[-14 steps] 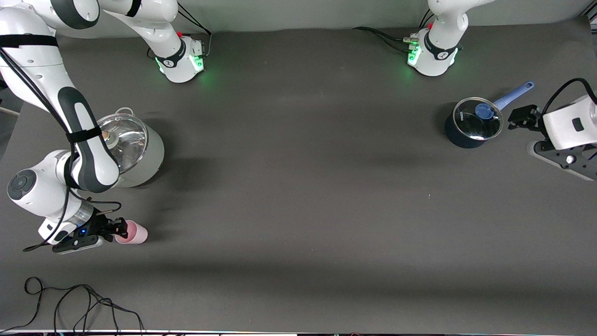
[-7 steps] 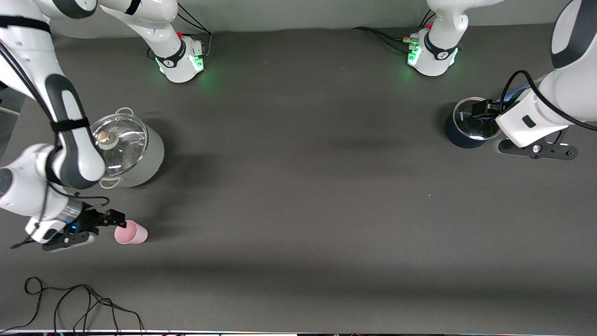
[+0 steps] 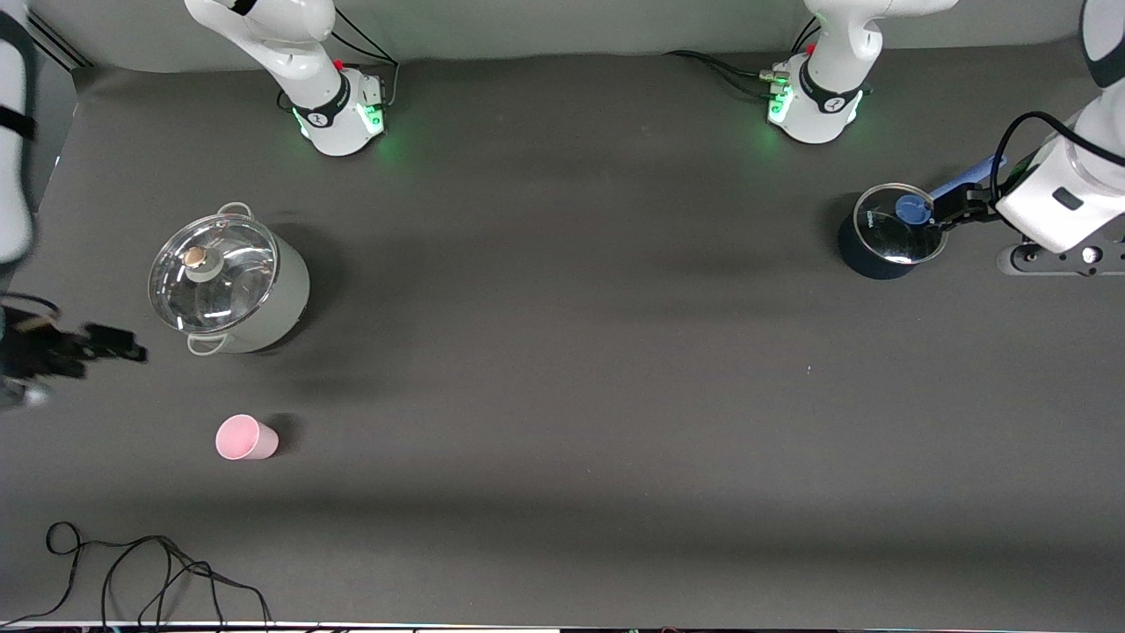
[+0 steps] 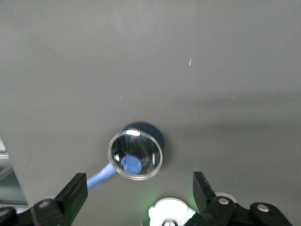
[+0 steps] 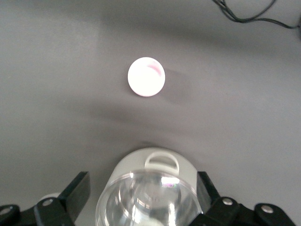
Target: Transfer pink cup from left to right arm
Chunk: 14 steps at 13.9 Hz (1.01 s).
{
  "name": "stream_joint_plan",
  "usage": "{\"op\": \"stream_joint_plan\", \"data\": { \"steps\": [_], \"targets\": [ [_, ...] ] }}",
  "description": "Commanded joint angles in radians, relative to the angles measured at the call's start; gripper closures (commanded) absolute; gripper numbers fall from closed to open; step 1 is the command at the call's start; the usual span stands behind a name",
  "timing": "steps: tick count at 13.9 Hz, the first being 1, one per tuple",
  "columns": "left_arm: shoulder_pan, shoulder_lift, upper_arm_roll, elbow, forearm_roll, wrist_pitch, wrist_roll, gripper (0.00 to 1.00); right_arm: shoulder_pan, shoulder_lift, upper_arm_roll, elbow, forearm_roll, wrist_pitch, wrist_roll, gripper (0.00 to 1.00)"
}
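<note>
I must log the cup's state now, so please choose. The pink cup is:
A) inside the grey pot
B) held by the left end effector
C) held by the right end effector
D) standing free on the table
D: the pink cup stands alone on the table, nearer the front camera than the grey pot, with no end effector touching it.

Table [image 3: 562,352]: covered in a dark grey matt sheet, smooth, cloth-like in look (faint creases are seen near the edges).

Pink cup [image 3: 246,438]: pale pink, plain and smooth, plastic in look, with a soft sheen.

Large pot [image 3: 264,303]: pale grey body with a satin finish; lid [image 3: 213,272] of clear glossy glass, metal-rimmed, with a brassy knob.

Small saucepan [image 3: 866,255]: dark blue matt body; a glossy glass lid is fitted, with a blue plastic-looking knob; the handle [image 3: 962,182] is lighter blue and matt.

Arm casings: glossy white plastic, with black matt fittings at both grippers.

Cable [image 3: 149,571]: black, thin, rubbery in look.
</note>
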Motion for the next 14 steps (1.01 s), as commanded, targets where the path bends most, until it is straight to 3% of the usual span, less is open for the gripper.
{"op": "stream_joint_plan", "data": {
  "steps": [1,3,6,8,11,14],
  "targets": [
    [-0.031,-0.078,0.021,-0.127,0.0,0.147,0.024,0.0,0.004,-0.088,-0.022,-0.034,0.021,-0.057,-0.009,0.0],
    [-0.028,-0.066,0.023,-0.126,-0.006,0.197,0.085,0.0,0.016,-0.142,-0.022,-0.077,0.021,-0.062,-0.005,0.0],
    [-0.006,-0.049,0.044,-0.121,-0.117,0.2,0.102,0.0,0.038,-0.238,-0.017,-0.175,0.026,-0.062,0.066,0.0],
    [-0.006,-0.047,0.046,-0.126,-0.137,0.205,0.108,0.0,0.073,-0.251,-0.017,-0.189,0.025,-0.062,0.148,0.0],
    [-0.012,-0.044,0.046,-0.139,-0.152,0.244,0.11,0.0,0.206,-0.252,-0.092,-0.187,0.012,-0.061,0.229,0.0],
    [-0.009,-0.046,0.046,-0.146,-0.152,0.264,0.11,0.0,0.251,-0.26,-0.12,-0.186,0.009,-0.054,0.266,0.0]
  ]
}}
